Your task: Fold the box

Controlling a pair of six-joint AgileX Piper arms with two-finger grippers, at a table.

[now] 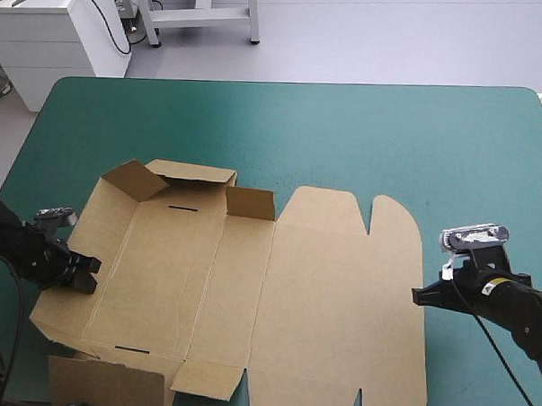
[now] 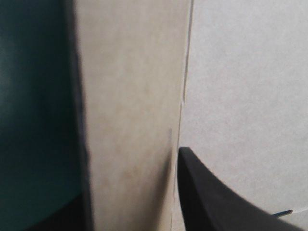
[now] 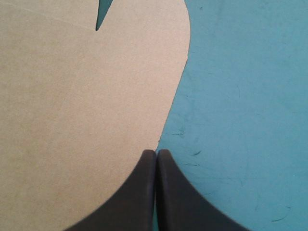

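High view first: the brown box [image 1: 249,292] lies opened out on the teal-green table [image 1: 346,134], nearer its left and front edges, lid panel flat to the right, with the far-left flaps [image 1: 133,179] tilted up. The left gripper [image 1: 83,274] sits at the box's left wall. From its wrist, the black fingers [image 2: 211,202] stand apart, that wall rising between them. The right gripper [image 1: 417,297] rests at the lid's rounded right edge, its fingers [image 3: 144,192] pressed together into one point, holding nothing.
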